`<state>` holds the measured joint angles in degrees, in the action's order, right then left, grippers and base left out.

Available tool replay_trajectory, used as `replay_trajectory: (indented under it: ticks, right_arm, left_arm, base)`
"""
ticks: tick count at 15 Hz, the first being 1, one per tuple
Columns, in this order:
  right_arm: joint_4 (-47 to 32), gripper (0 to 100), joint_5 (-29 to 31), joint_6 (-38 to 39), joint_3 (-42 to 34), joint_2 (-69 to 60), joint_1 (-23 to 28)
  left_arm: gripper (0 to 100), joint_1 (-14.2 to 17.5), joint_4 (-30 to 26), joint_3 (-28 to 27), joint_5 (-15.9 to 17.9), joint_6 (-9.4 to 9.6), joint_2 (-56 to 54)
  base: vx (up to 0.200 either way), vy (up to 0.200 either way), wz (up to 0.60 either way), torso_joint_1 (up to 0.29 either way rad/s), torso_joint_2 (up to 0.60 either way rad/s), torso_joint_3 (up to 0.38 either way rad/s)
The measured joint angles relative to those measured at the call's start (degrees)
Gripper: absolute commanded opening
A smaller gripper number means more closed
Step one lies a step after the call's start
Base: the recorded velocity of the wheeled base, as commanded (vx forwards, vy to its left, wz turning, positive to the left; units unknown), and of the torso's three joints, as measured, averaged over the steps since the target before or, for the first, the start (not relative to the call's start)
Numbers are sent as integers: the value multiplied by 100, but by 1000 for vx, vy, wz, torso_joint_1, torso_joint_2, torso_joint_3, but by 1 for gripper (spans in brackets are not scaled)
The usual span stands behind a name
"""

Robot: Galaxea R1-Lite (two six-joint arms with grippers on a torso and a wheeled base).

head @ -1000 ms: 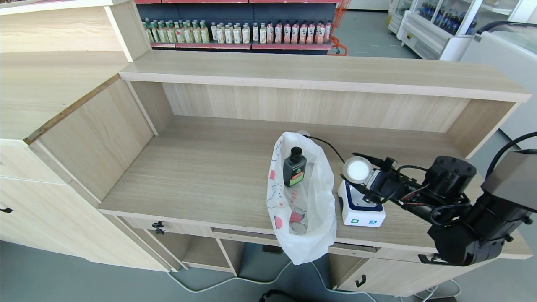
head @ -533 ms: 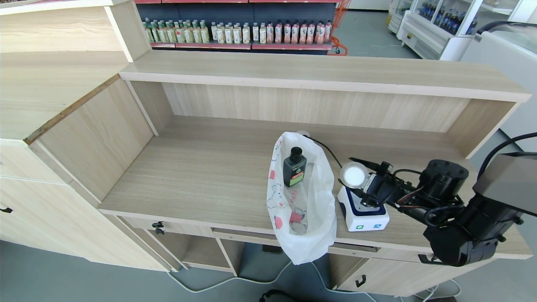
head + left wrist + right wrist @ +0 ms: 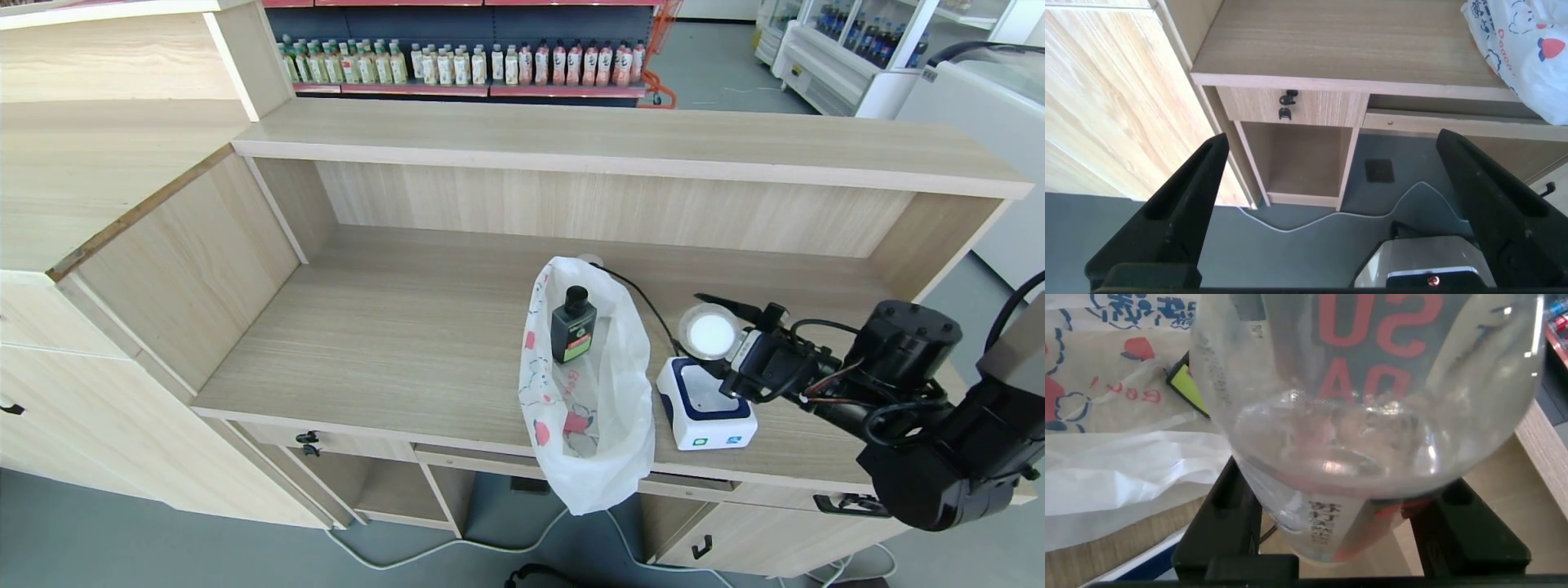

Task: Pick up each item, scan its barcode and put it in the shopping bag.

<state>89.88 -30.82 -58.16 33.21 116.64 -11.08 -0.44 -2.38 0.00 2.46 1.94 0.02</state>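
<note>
Jaws of the right gripper (image 3: 722,336) are clamped across a clear bottle (image 3: 709,333), whose long axis stands steeply tilted with one round end turned upward. It hangs between them over the far edge of the scanner (image 3: 706,402), just beside the shopping bag (image 3: 592,425) on the worktop (image 3: 408,327). Jaws of the left gripper (image 3: 1339,204) stand apart, with nothing between them.

Bright, even light falls from above across the tabletop (image 3: 424,343), leaving only soft shade under the upper shelf (image 3: 620,139) and a faint shadow beside the shopping bag (image 3: 588,408). The clear bottle (image 3: 712,332) glows white in the head view, and in the right wrist view highlights glint on its curved wall. The head view bows straight edges near its corners.
</note>
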Motion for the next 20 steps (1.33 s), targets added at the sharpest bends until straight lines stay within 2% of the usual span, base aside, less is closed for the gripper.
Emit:
replay_trajectory:
  ticks: [7,20]
  right_arm:
    - [4,0,26,-325,-466,-134,50]
    - [6,0,20,-490,-656,-187,72]
  left_arm:
    - [100,0,2,0,-1,0,0]
    - [100,0,0,0,-1,-2,0]
  base:
    - [0,0,0,0,0,0]
    - [0,0,0,0,0,0]
